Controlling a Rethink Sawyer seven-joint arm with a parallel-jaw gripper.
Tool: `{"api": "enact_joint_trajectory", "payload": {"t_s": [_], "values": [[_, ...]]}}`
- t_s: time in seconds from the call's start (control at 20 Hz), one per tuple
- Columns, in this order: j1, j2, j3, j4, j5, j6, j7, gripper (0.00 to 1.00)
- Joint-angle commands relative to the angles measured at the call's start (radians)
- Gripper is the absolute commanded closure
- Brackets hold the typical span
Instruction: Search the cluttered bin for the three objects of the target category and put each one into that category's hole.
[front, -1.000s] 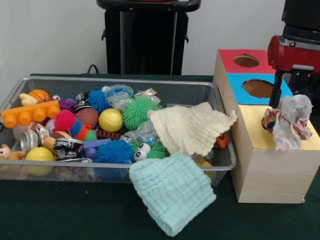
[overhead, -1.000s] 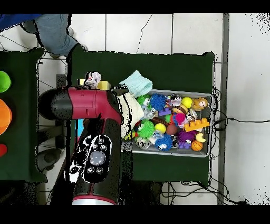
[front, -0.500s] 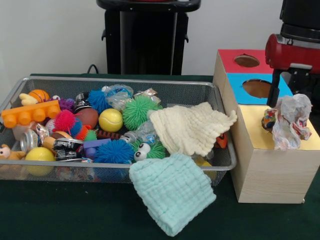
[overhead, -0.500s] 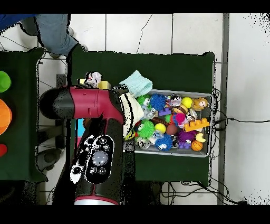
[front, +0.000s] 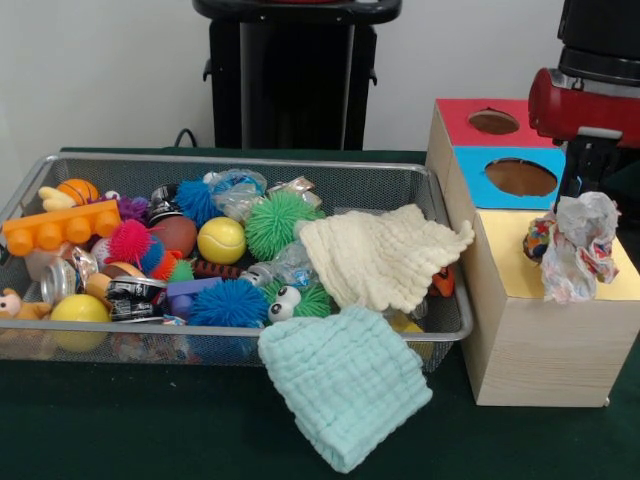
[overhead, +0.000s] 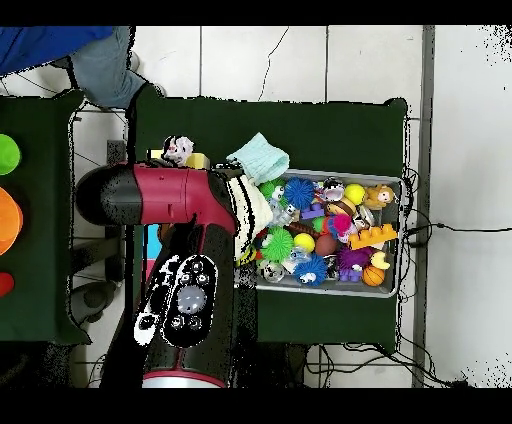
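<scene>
On top of the wooden box (front: 545, 330), over its yellow panel (front: 510, 255), rests a crumpled wad of white wrapper (front: 578, 243) with bits of colour printed on it, and a small multicoloured ball (front: 539, 238) touches its side. It looks light and springy, so it may snag or unfold. The gripper (front: 585, 185) stands right above the wad, seemingly holding its top, and it is pinching, not spread. To do this step well, I would centre the wad over the right hole before letting go; the blue hole (front: 521, 177) and red hole (front: 493, 122) lie behind. Beside the box, the wire bin (front: 240, 172) holds toys under a cream cloth (front: 380, 255).
</scene>
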Motion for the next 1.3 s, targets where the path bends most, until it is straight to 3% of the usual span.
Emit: {"api": "enact_joint_trajectory", "payload": {"t_s": [0.05, 0.3, 0.35, 0.95, 1.3], "values": [[-0.026, 0.024, 0.057, 0.075, -0.015, 0.019, 0.132, 1.0], [-0.025, 0.027, 0.057, 0.068, -0.018, 0.025, 0.128, 1.0], [-0.024, 0.026, 0.057, 0.07, -0.016, 0.02, 0.131, 0.0], [-0.024, 0.027, 0.057, 0.07, -0.018, 0.019, 0.132, 0.0], [-0.027, -0.028, 0.051, 0.056, -0.004, 0.123, 0.122, 0.0]]}}
